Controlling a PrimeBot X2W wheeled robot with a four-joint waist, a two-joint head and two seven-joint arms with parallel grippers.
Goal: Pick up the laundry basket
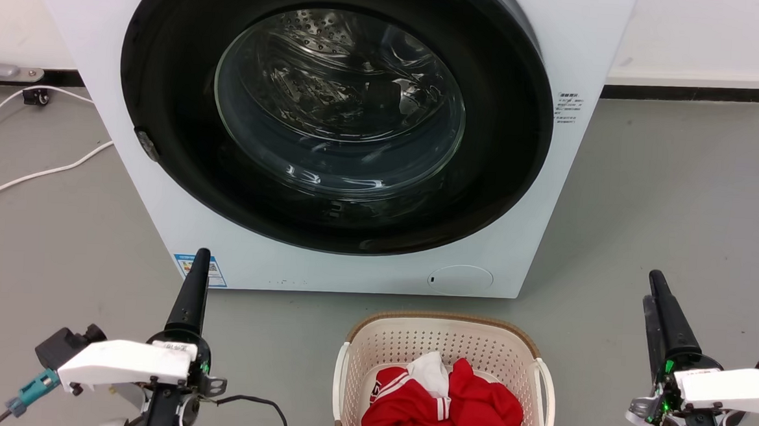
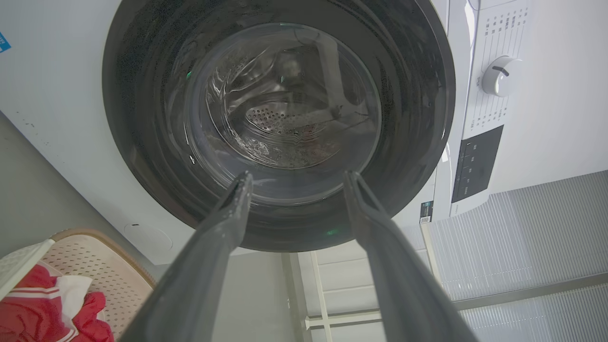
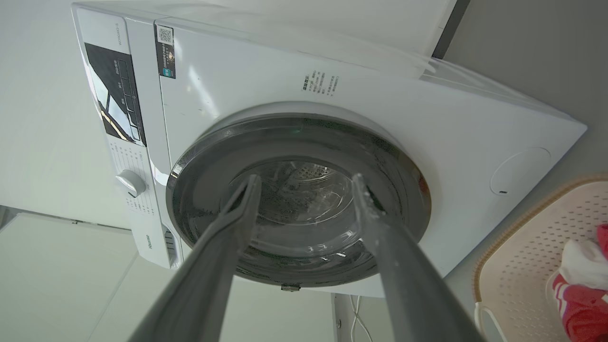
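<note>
The laundry basket (image 1: 445, 318) is cut off by the bottom edge.

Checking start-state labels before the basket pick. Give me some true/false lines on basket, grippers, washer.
1. The basket stands on the floor in front of the washer. True.
2. The basket is empty. False: red and white clothes lie in it.
3. The left gripper is shut on the basket. False: it is open, apart from the basket, and holds nothing.
4. The right gripper is open. True.
5. In the head view the basket lies between the two grippers. True.
</note>
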